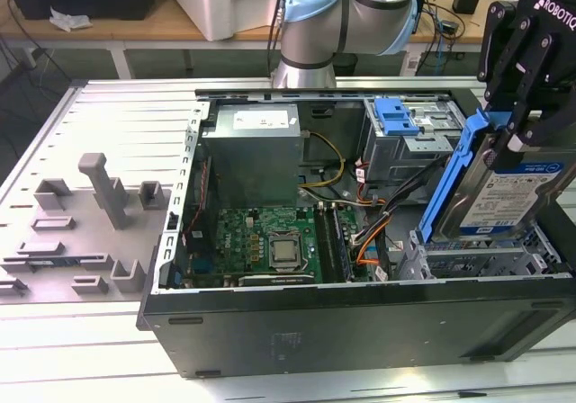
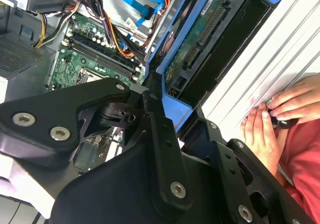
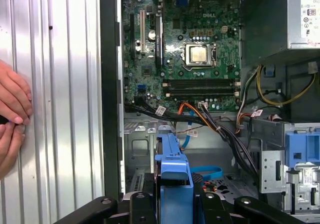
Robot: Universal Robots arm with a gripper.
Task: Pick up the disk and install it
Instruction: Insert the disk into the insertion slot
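Observation:
The disk (image 1: 511,196) is a silver drive with a blue-and-white label in a blue carrier frame. It hangs tilted, nearly on edge, over the open computer case at the exterior view's right. My gripper (image 1: 509,138) is shut on its upper end from above. The disk's lower edge sits just above the metal drive bay (image 1: 486,261) at the case's front corner. The second wrist view shows the disk's green circuit-board side (image 2: 199,40) between the black fingers (image 2: 159,129). The first wrist view shows the blue carrier edge (image 3: 173,176) in the jaws.
The case holds a green motherboard (image 1: 270,241), a grey power-supply box (image 1: 252,151), loose cables (image 1: 378,219) and a drive cage with a light-blue clip (image 1: 396,115). A grey fixture plate (image 1: 81,214) lies at the exterior view's left. A person's hands (image 2: 272,119) rest on the table beside the case.

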